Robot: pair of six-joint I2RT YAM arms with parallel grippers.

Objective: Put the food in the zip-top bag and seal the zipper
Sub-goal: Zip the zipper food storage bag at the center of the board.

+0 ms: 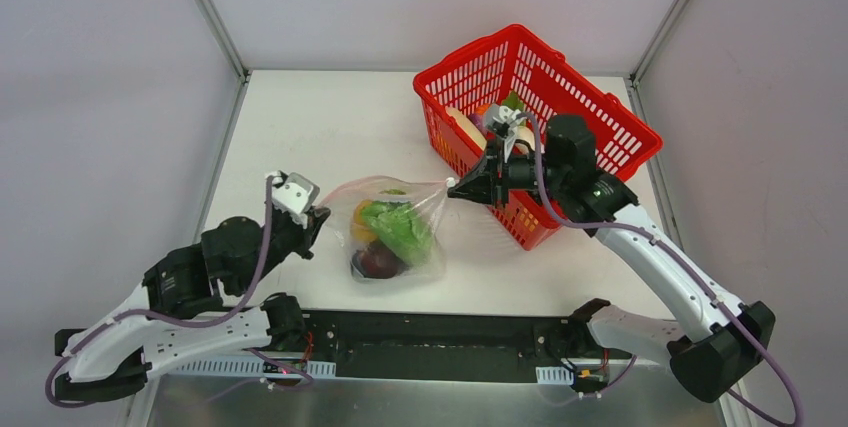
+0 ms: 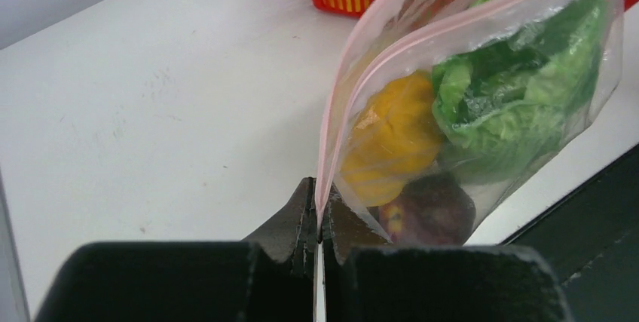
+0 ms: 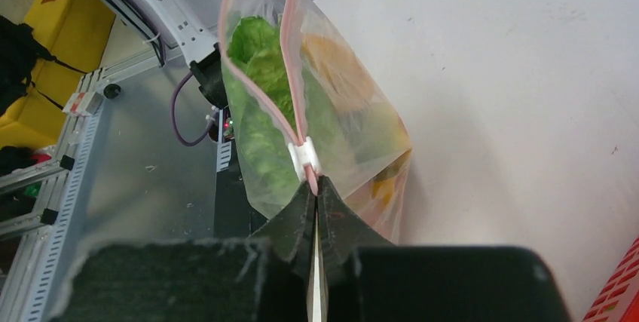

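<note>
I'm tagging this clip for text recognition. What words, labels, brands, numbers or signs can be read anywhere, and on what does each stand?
No text can be read in any view.
The zip-top bag, the food inside it, the red basket and the table show no print.
Any marking on the arm bases is too small to read.

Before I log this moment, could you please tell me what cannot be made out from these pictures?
Top view: the right arm covers much inside the basket.
Left wrist view: the frame edge cuts off the far end of the zip-top bag.
Left wrist view: crinkled plastic blurs the dark piece; its kind is unclear.
</note>
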